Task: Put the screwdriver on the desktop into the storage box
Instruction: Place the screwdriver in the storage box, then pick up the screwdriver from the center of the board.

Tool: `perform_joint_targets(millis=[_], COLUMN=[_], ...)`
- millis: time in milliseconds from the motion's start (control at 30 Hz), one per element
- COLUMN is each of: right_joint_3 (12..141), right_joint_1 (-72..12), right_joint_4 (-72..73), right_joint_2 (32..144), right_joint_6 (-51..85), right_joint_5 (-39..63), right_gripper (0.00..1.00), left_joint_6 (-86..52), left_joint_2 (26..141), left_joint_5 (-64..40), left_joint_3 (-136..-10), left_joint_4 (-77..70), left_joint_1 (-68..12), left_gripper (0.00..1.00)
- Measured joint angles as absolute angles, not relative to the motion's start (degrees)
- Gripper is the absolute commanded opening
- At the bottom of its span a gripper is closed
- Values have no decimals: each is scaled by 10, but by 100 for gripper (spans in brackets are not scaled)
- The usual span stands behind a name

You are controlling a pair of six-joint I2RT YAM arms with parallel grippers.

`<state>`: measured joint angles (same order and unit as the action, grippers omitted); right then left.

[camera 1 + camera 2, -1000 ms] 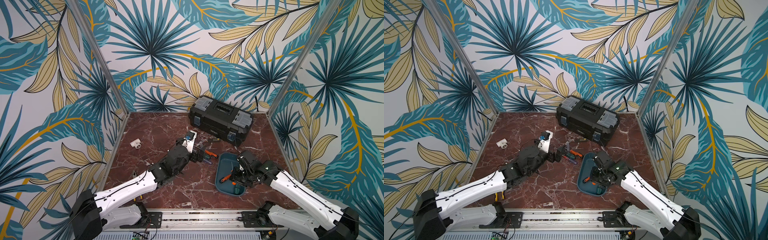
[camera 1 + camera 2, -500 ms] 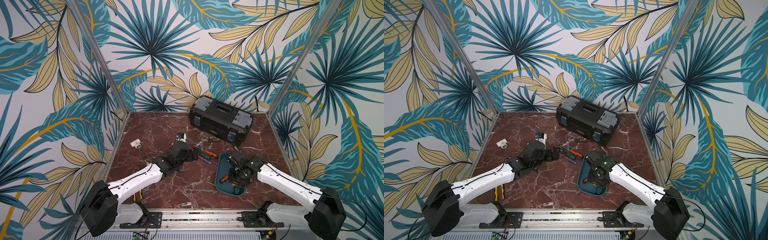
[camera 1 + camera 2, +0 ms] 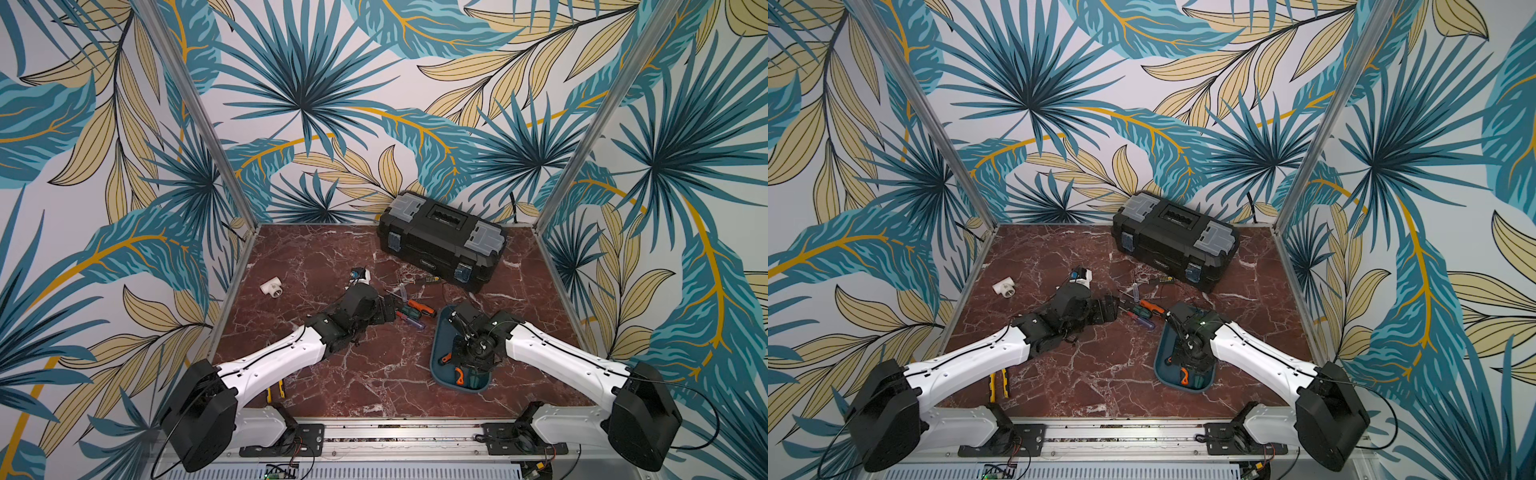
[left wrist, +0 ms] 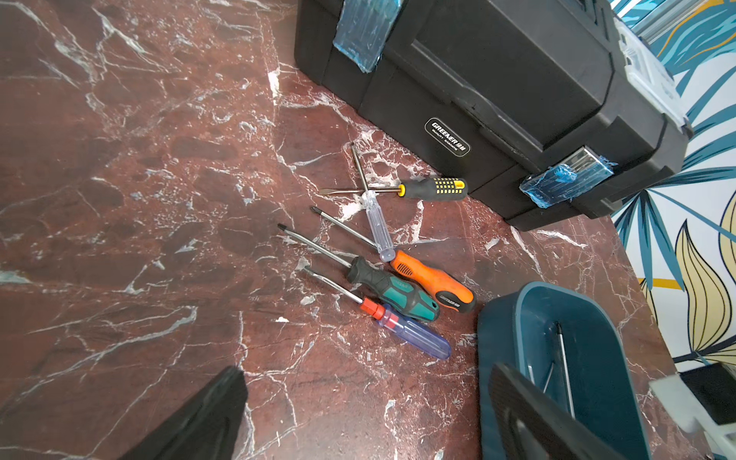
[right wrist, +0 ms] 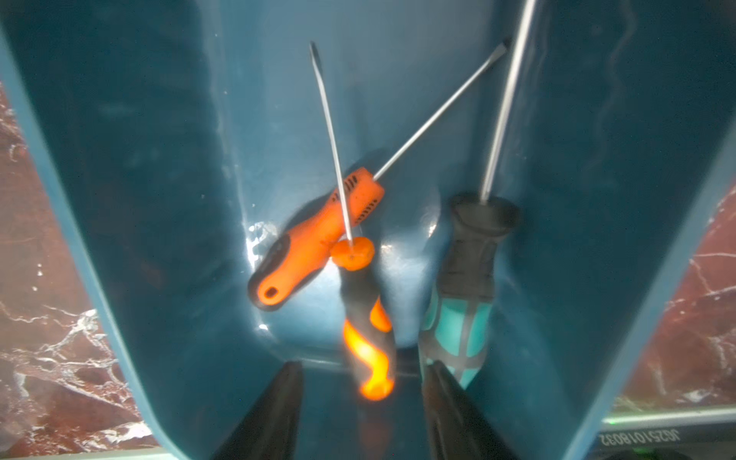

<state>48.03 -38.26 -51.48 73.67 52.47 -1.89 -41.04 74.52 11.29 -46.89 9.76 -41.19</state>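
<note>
Desktop [image 4: 119, 199]: five loose screwdrivers [image 4: 394, 294], three inside storage box [image 5: 139, 159]; left pincer [image 4: 366, 382], right pincer [image 5: 364, 364] both apart.

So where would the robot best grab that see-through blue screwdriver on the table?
Probably its thick blue handle, from straight above, jaws across it. It lies flat on the desktop at the row's edge: bare marble on one side, the green-handled screwdriver close on the other.
</note>
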Motion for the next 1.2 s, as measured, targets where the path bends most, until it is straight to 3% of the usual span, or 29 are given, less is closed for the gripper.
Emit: perform_joint_targets(millis=[233,500,633,1200], right_joint_3=[509,590,586,542], right_joint_1=[-383,-381,-379,-379], right_joint_4=[-518,-542,-548,-560], right_joint_2=[738,665,646,631], right_joint_6=[512,503,506,534], right_joint_5=[-29,-118,-141,-141], right_gripper=[57,57,56,55], left_joint_6=[-430,-462,-498,-664], left_joint_2=[748,857,940,1060], left_joint_5=[110,29,-10,17], left_joint_3=[-471,-548,-606,-715], left_joint_4=[123,157,174,265], left_joint_1=[-411,-405,-407,-479], left_gripper=[99,83,70,52])
